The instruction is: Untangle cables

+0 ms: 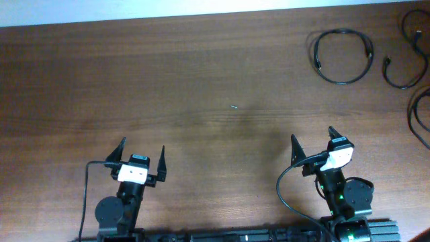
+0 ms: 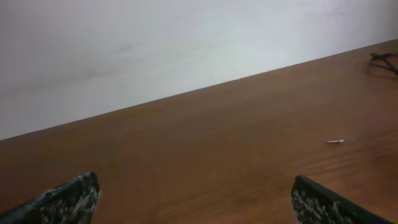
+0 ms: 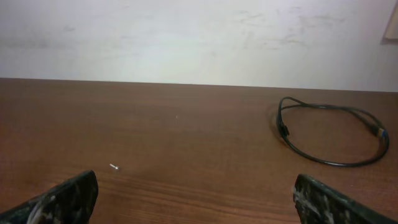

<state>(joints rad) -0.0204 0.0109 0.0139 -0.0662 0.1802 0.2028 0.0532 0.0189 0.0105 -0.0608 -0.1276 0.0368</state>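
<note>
Thin black cables lie at the table's far right: one closed loop [image 1: 343, 56] [image 3: 333, 138], an open, S-curved cable beside it, and more cord [image 1: 420, 117] running off the right edge. A bit of cable [image 2: 384, 60] shows at the right edge of the left wrist view. My left gripper [image 1: 142, 154] [image 2: 194, 198] stands open near the front left, far from the cables, with only bare wood between its fingers. My right gripper [image 1: 312, 143] [image 3: 196, 198] stands open near the front right, short of the closed loop, holding nothing.
A tiny pale screw-like speck [image 1: 234, 106] [image 3: 114, 167] [image 2: 336, 142] lies on the brown wooden table [image 1: 168, 81] near the middle. A white wall rises behind the table's far edge. Each arm's own thick black wire [image 1: 86, 188] trails at the front.
</note>
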